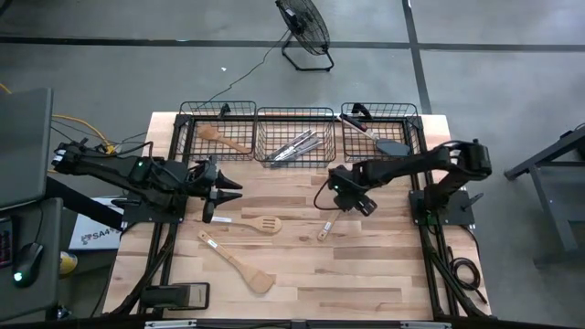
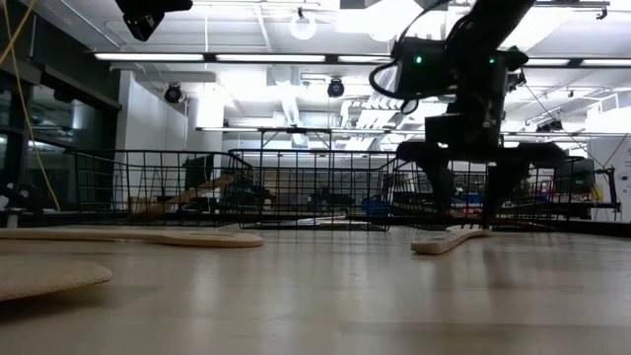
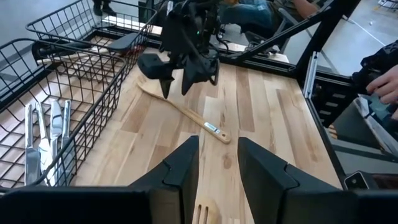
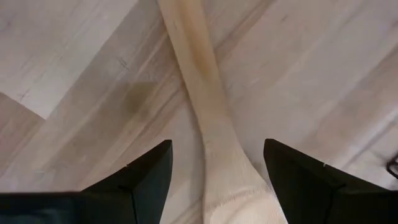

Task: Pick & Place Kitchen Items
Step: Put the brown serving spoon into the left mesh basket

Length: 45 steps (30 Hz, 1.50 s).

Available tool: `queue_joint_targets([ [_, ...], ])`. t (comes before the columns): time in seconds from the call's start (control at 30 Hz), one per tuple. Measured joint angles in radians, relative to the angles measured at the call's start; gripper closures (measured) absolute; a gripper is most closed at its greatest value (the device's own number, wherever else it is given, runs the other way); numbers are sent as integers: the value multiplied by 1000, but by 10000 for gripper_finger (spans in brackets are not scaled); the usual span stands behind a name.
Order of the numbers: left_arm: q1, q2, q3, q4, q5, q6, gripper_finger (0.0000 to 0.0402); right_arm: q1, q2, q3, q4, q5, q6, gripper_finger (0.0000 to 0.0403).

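A light wooden spoon (image 1: 327, 226) lies flat on the table near the middle. My right gripper (image 1: 344, 199) hangs over its far end, fingers pointing down and open. In the right wrist view the two fingers stand on either side of the spoon (image 4: 208, 124) without touching it. The low view shows the gripper (image 2: 463, 212) just above the spoon (image 2: 449, 240). My left gripper (image 1: 236, 190) is open and empty at the table's left. It points toward the right, just behind a slotted wooden spatula (image 1: 260, 224). Another wooden spatula (image 1: 239, 264) lies nearer the front.
Three black wire baskets stand along the far edge. The left one (image 1: 183, 137) holds a wooden spatula, the middle one (image 1: 260, 137) metal knives (image 3: 46, 134). The right one (image 1: 416, 137) holds a black turner. A person's hand (image 3: 382, 87) shows beyond the table.
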Motion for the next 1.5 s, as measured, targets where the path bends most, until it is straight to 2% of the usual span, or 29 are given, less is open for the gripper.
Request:
queue_joint_targets([
  [0.37,0,0,0,0,0,0,293,-79,36,0,78,-59,-137,158],
  [0.5,0,0,0,0,0,-7,293,-103,41,0,72,-118,-141,158],
  [0.73,0,0,0,-7,0,-15,293,-104,77,1,65,-154,-148,158],
  [1.0,0,0,1,-15,0,-15,293,-97,124,5,59,-153,-132,160],
  [1.13,0,0,1,-14,0,-15,293,-96,125,3,49,-155,-116,183],
  [1.33,0,0,1,-15,0,-15,293,-96,126,3,30,-170,-108,239],
  [1.5,0,0,1,-15,1,-15,293,-86,127,3,28,-170,-45,277],
])
